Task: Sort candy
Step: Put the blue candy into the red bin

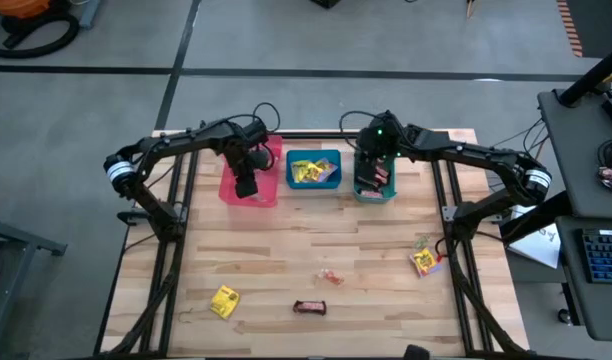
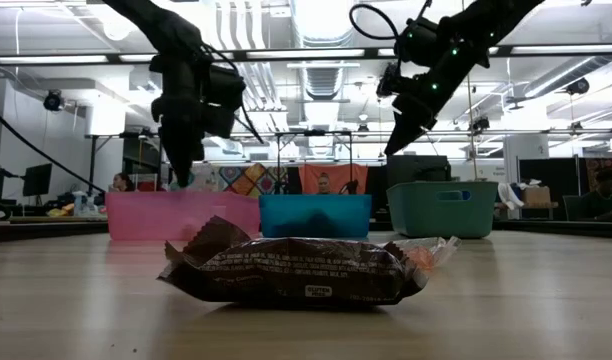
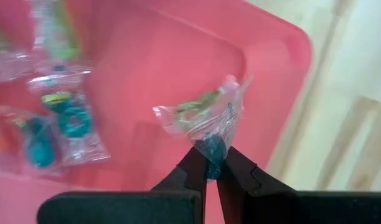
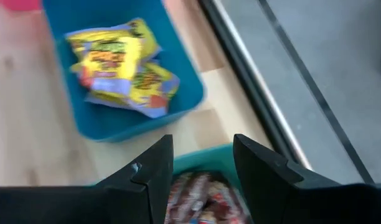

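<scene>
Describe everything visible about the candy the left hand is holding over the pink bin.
The held candy is a small piece in crinkled clear wrap, with a teal sweet at its lower end and greenish print higher up. The left hand is shut on that teal end, so the loose wrapper fans out past the fingertips. It hangs above the pink bin, touching nothing but the fingers. Similar clear-wrapped teal pieces already lie inside the bin.
</scene>
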`<action>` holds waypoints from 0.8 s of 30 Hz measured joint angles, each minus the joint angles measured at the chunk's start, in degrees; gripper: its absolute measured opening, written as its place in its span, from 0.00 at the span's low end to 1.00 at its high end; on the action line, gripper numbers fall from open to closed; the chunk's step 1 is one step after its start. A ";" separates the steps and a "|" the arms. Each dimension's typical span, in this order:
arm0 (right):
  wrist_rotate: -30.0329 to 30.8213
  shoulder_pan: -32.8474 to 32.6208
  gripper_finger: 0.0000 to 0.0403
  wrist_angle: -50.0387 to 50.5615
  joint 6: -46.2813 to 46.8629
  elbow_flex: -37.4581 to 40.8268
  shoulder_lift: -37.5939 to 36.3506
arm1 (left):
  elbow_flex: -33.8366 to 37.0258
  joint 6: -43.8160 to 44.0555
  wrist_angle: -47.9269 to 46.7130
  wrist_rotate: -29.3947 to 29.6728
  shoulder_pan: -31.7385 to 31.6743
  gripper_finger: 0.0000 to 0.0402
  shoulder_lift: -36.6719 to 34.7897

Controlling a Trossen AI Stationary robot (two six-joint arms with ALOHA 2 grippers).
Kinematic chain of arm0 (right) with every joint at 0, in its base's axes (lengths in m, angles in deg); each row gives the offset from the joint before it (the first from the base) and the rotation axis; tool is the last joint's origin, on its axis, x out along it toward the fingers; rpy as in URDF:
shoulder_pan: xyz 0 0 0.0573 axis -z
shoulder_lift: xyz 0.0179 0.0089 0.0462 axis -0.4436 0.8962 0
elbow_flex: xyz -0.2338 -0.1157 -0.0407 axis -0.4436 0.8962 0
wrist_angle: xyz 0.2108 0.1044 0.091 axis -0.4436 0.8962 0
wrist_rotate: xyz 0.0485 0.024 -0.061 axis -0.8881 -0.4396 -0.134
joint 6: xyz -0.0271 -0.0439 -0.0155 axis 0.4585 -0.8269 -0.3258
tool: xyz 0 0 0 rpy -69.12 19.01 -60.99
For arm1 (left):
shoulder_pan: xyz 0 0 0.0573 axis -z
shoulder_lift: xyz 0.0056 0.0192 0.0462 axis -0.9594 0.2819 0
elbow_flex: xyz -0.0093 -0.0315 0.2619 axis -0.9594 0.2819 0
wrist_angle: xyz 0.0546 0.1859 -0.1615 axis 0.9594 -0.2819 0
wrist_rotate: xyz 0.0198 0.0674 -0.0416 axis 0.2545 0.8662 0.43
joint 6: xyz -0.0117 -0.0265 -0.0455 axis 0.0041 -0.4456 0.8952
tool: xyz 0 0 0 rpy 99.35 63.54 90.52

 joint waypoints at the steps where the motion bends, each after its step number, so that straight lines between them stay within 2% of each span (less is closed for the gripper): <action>1: -0.02 0.75 0.40 -0.23 0.00 0.00 0.02 | 0.10 -0.79 -0.24 -0.72 0.00 0.01 0.02; 4: -0.03 2.94 0.40 -0.26 0.00 0.05 0.07 | 1.57 -1.75 -0.55 -2.99 0.04 0.01 0.12; 10: -0.60 5.71 0.39 -0.22 -1.51 0.62 0.09 | 4.12 -1.52 3.34 -1.52 0.11 0.01 0.28; 16: -3.36 6.19 0.40 -0.19 -1.88 1.15 0.11 | 5.00 -0.85 7.88 -1.54 0.11 0.01 0.28; 24: -3.61 6.15 0.38 0.05 -1.86 2.35 0.13 | 5.32 0.21 10.20 -2.70 0.17 0.01 0.28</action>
